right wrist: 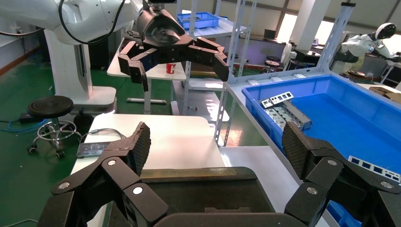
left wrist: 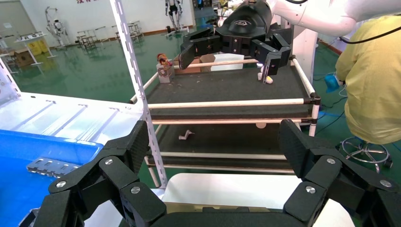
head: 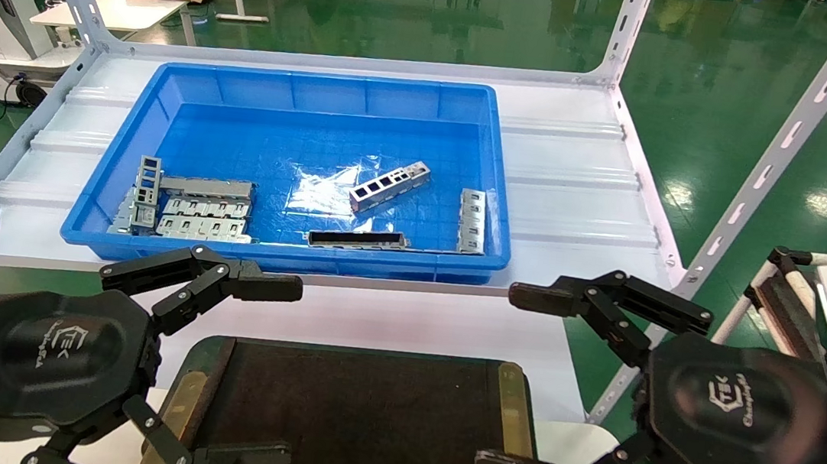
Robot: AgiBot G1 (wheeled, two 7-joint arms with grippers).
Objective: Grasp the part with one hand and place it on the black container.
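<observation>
The right hand [head: 558, 389], fingers spread and empty, sits farther than the left hand [head: 215, 365] from the part [head: 390, 186], which lies diagonally mid-bin in the blue bin [head: 306, 86].

A blue plastic bin [head: 305, 90] sits on a white metal shelf [head: 578, 203], behind a wide shallow black tray [head: 363, 419]. Inside the bin, a short silver channel bar with square cut-outs [head: 390, 186] lies mid-floor; flat slotted grey plates [head: 193, 207] lie at its left, a dark-faced slim bar [head: 357, 239] along its front wall.
</observation>
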